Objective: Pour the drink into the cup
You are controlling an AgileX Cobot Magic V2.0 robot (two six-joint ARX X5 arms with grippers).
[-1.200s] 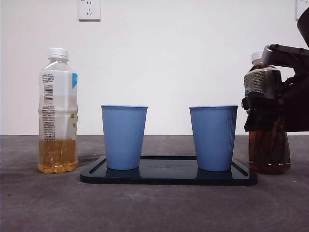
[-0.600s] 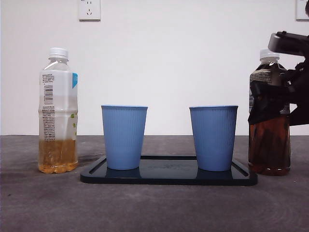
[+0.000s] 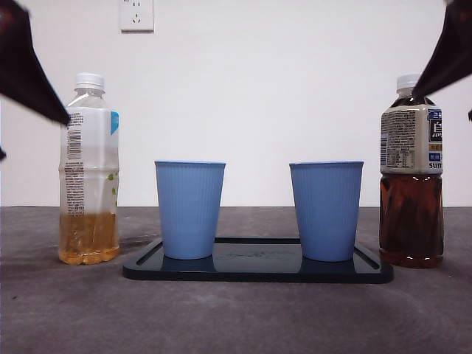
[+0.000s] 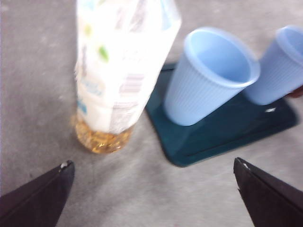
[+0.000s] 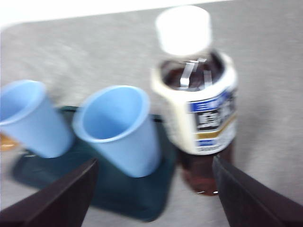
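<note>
— Where do you have the hands?

— Your right hand (image 5: 154, 191) hangs open near the top of the dark tea bottle (image 3: 411, 171), gripping nothing. Your left hand (image 4: 154, 189) is open too, by the pale bottle (image 3: 88, 169).

— What does each view give you?

— Your wrist views look down into both blue cups (image 3: 189, 209) (image 3: 326, 209); the front view shows only their walls. They stand upright on the dark tray (image 3: 258, 269), apart from each other.

— Room to move?

— The tea bottle stands capped on the worktop (image 3: 236, 317), just beside the tray's edge. The pale bottle stands clear of the opposite edge.
</note>
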